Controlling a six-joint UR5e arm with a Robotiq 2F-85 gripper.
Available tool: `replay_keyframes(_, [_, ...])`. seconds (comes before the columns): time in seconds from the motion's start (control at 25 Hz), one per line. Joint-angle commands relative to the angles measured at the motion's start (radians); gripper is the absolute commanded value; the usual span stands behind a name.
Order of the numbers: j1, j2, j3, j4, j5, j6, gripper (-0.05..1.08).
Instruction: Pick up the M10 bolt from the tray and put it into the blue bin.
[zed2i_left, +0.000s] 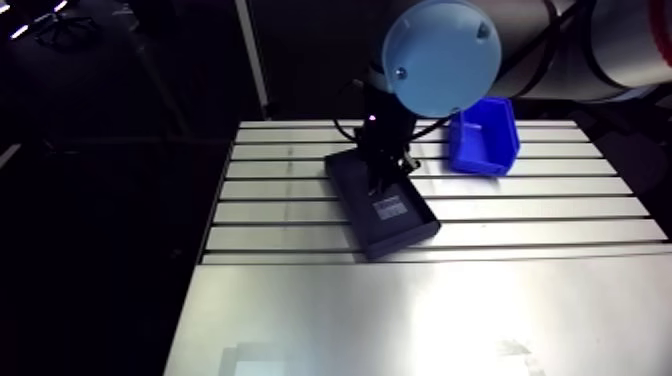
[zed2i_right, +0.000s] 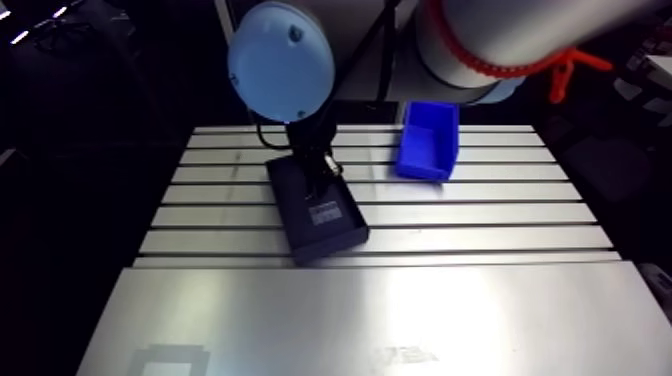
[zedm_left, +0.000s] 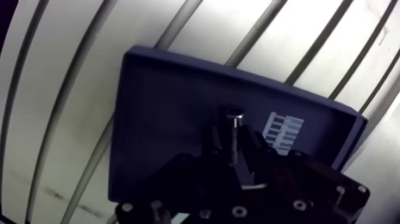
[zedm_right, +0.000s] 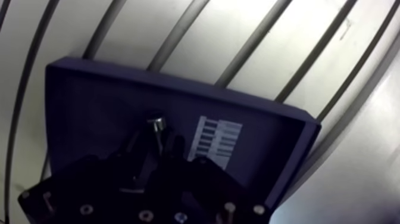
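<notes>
Wrist view: the black two-finger Robotiq gripper (zedm_left: 233, 142) is down inside the shallow dark rectangular tray (zedm_left: 166, 107). The bright metal M10 bolt (zedm_left: 233, 114) sits on the gripper's centre line, its head showing just ahead and its shank running back beneath the gripper body.

Gripper state: cannot be determined. The dark gripper parts merge with the dark tray floor, so it is not visible whether the bolt is clamped or only bracketed. No gap between bolt and tray floor can be made out, so a lift is not confirmed.

Arm view: the tray rests on the slotted aluminium table (zed2i_left: 520, 210), with the gripper lowered into it. The open-fronted blue plastic bin (zed2i_left: 483, 135) stands apart from the tray, further back on the table. Nothing can be made out inside it.

Progress, as judged: the approach to the bolt is complete and the work is at the grasp stage. Outstanding items are a confirmed grip, the lift clear of the tray rim, the carry across to the blue bin and the release.

Markings: a white rectangular label (zedm_left: 283, 132) is fixed to the tray floor beside the bolt. It bears rows of dark print, too small to read. No brand or other writing is legible.
</notes>
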Motion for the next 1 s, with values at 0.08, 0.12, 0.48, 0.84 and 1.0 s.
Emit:
replay_keyframes(0.08, [0.000,-0.001,0.002,-0.006,0.000,0.000,0.69])
replay_keyframes(0.12, [0.000,-0.001,0.002,-0.008,-0.002,0.000,0.71])
replay_keyframes(0.48, [0.000,-0.001,0.007,-0.022,-0.003,0.000,0.78])
replay_keyframes(0.84, [0.000,-0.004,0.007,-0.023,-0.006,0.000,0.87])
replay_keyframes(1.0, [0.000,-0.015,0.002,-0.022,-0.008,0.000,0.92])
